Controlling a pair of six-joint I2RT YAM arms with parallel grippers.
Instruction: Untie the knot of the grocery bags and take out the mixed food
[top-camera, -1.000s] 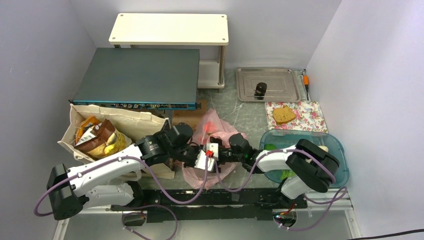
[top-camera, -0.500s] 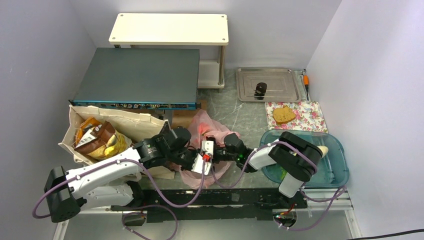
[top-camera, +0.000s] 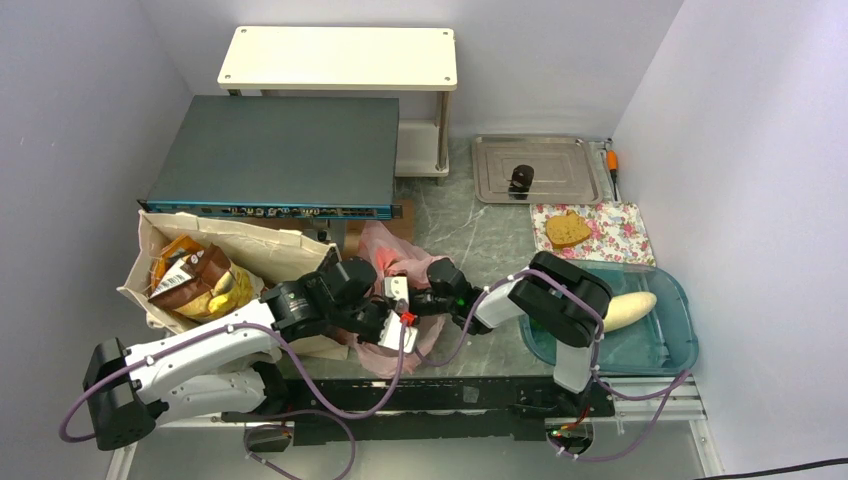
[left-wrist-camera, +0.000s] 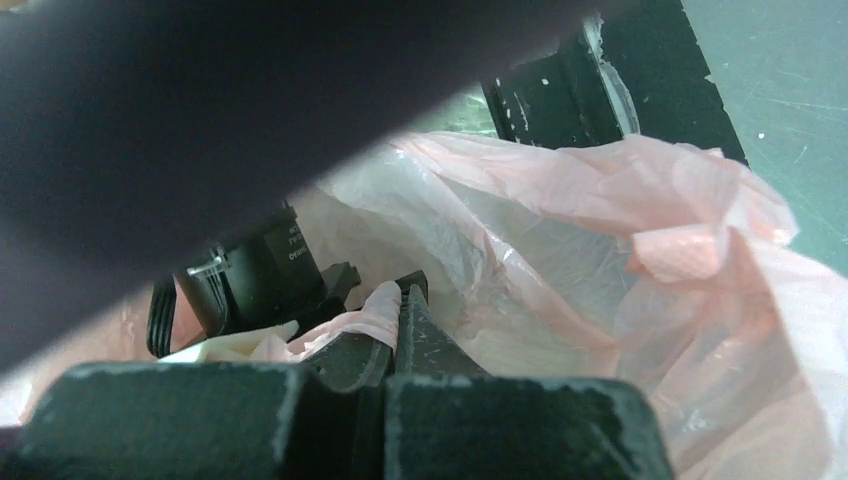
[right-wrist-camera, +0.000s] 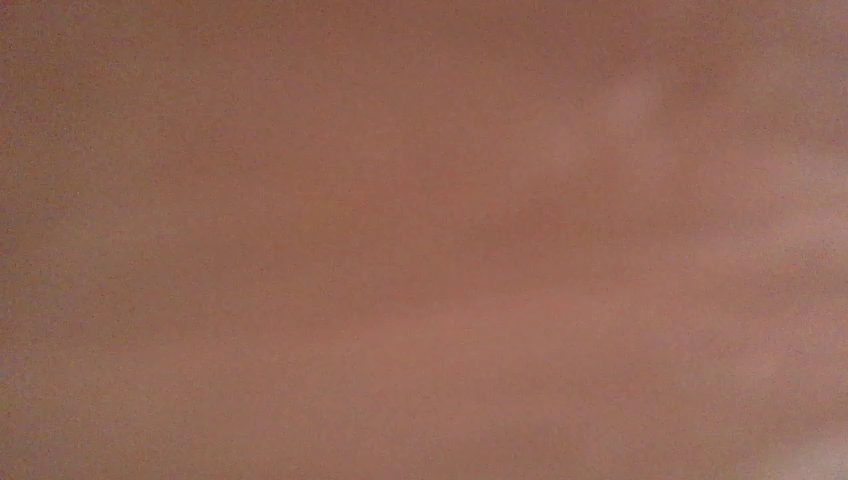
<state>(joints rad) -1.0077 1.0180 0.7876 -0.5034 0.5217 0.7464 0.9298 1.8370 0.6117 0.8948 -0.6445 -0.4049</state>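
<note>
The thin pink plastic bag (top-camera: 384, 248) lies crumpled at the table's front middle, between both arms. My left gripper (top-camera: 392, 330) is shut on a fold of its pink film (left-wrist-camera: 385, 300), seen close in the left wrist view (left-wrist-camera: 405, 295). My right gripper (top-camera: 412, 297) reaches into the bag from the right, and its black body (left-wrist-camera: 255, 270) shows just beyond my left jaws. Pink film covers the right wrist view completely. The knot is hidden among folds and arms. Chip bags (top-camera: 195, 272) stick out of the beige tote (top-camera: 270, 250). A white radish (top-camera: 627, 311) lies in the blue tub (top-camera: 686, 335).
A dark flat box (top-camera: 280, 150) sits behind the tote, with a cream stool (top-camera: 340, 57) further back. A metal tray (top-camera: 560, 170) holding a small dark object stands at the back right. In front of it, a bread slice (top-camera: 567, 230) rests on a floral cloth.
My right arm moved a little further left at the pink bag, uncovering the radish. The bag and my left gripper shifted slightly left.
</note>
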